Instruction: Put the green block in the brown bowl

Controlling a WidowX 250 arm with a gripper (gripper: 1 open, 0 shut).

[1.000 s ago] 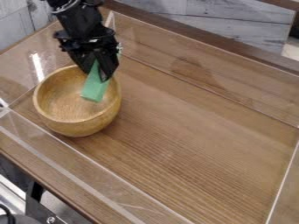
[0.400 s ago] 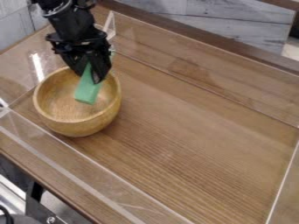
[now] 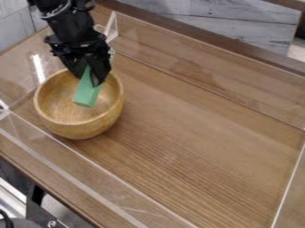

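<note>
Compared with a second ago, I am seeing the black gripper (image 3: pixel 84 64) sitting a little further toward the table's left edge, carrying the flat bright green rectangular block (image 3: pixel 87 90) with it, so the bar is now hanging more over the middle of the round honey-brown wooden bowl (image 3: pixel 74 120). I am judging the task as mostly done: the pick-up and the carry are finished, and the release is what is remaining. The bowl is resting near the left end of the wooden table (image 3: pixel 202 116), inside the clear walls. The jaws are pressing together on the block's upper end, holding it tilted, its lower end dipping below the rim. Whether that end is touching the bowl's inside I cannot tell.
</note>
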